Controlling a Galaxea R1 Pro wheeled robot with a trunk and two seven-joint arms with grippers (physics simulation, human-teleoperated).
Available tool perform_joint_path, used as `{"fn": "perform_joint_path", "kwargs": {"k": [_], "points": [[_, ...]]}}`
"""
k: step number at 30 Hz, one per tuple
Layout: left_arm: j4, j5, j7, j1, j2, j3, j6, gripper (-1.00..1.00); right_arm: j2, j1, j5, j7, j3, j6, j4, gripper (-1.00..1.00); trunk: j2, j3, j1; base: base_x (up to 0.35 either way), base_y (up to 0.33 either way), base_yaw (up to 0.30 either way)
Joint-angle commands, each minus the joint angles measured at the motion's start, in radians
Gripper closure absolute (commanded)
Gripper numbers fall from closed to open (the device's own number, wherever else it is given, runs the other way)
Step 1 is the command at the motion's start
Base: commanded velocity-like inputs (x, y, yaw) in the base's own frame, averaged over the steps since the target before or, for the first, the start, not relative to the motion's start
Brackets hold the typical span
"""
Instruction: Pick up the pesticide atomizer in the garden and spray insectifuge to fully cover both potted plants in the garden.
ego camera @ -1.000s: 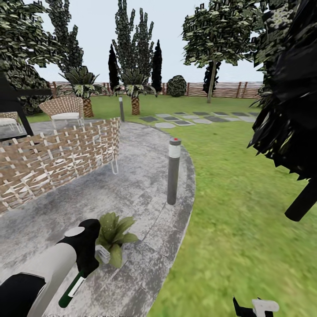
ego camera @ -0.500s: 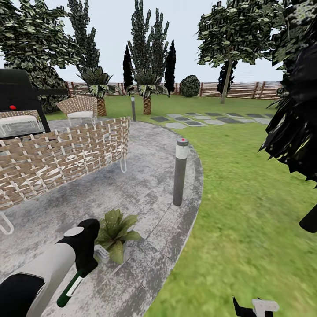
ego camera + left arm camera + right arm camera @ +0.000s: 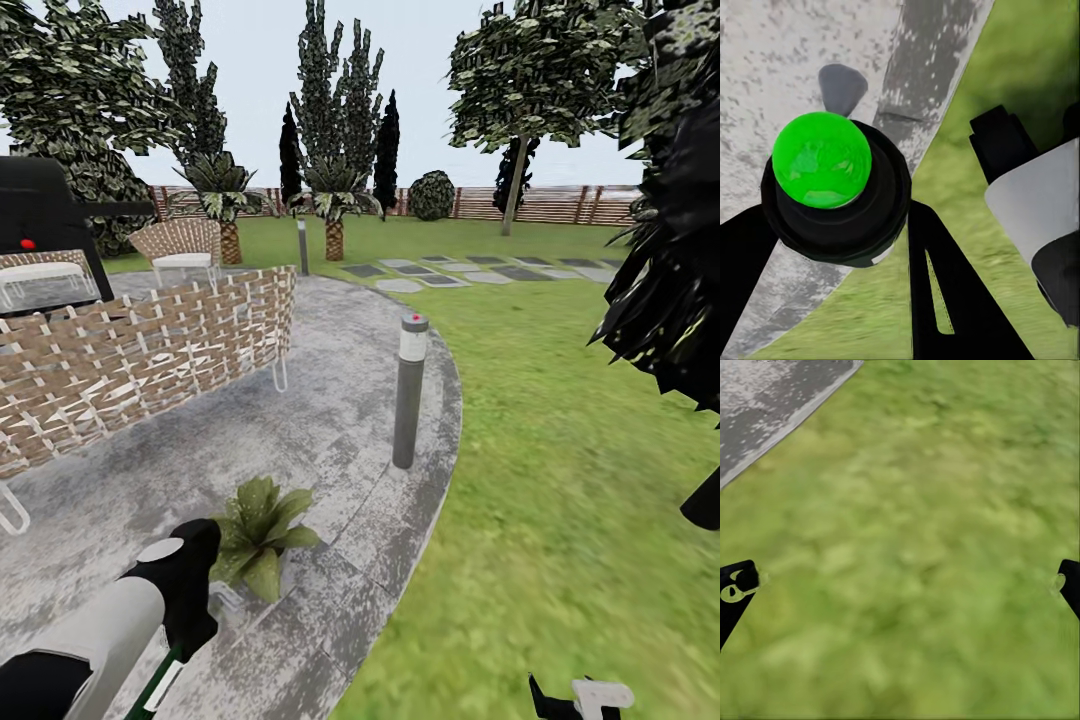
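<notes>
Pesticide atomizer point(image 3: 160, 680) is sitting pinched in your left gripper point(image 3: 200, 625), its dark green body and white label slanting down below the claw at the lower left of the head view. From the left wrist camera you are looking straight down on the bottle's bright green cap point(image 3: 821, 159), with the two black fingers point(image 3: 945, 300) pressing in on either side of the dark collar. Just beside the gripper, one potted plant point(image 3: 258, 535) is standing on the mottled grey patio point(image 3: 330, 400), near its curved edge. Farther along that edge a grey bollard lamp point(image 3: 408, 390) is standing upright. A woven wicker chair point(image 3: 130, 360) is sitting further back on the paving. Your right gripper point(image 3: 900, 585) is hanging spread wide over the lawn point(image 3: 930, 510), holding nothing.
</notes>
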Motion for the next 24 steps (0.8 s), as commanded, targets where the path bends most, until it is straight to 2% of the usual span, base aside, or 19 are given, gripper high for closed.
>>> {"fn": "perform_joint_path", "kwargs": {"k": [1,7,12,17,21,24], "points": [[-0.003,-0.007,-0.009,0.0,-0.002,0.0,0.008,1.0,0.0,-0.001,0.001,0.009,-0.008,-0.003,0.0,-1.0,0.0,-0.001,0.0,0.247,0.0,0.0],[-0.004,-0.004,0.057,0.0,-0.008,0.008,0.008,1.0,0.0,-0.001,0.001,0.009,-0.008,-0.003,0.0,-1.0,0.0,-0.001,0.0,0.225,0.0,0.0],[-0.005,-0.003,0.062,0.0,-0.013,0.011,0.008,1.0,0.0,-0.001,0.001,0.009,-0.008,-0.003,0.0,-1.0,0.0,-0.001,0.0,0.013,0.0,0.0],[-0.003,-0.004,0.063,0.0,-0.006,0.008,0.008,1.0,0.0,-0.001,0.001,0.009,-0.009,-0.003,0.0,-1.0,0.0,-0.001,0.0,0.0,0.0,0.0],[-0.003,-0.004,0.07,0.0,-0.005,0.035,0.008,1.0,0.0,-0.001,0.001,0.009,-0.009,-0.003,0.0,-1.0,0.0,-0.001,0.0,0.02,-0.001,0.0],[0.0,-0.004,0.083,0.001,0.002,0.041,0.008,1.0,0.0,-0.001,0.001,0.009,-0.009,-0.003,0.0,-1.0,0.0,-0.001,0.0,0.152,-0.081,0.0]]}}
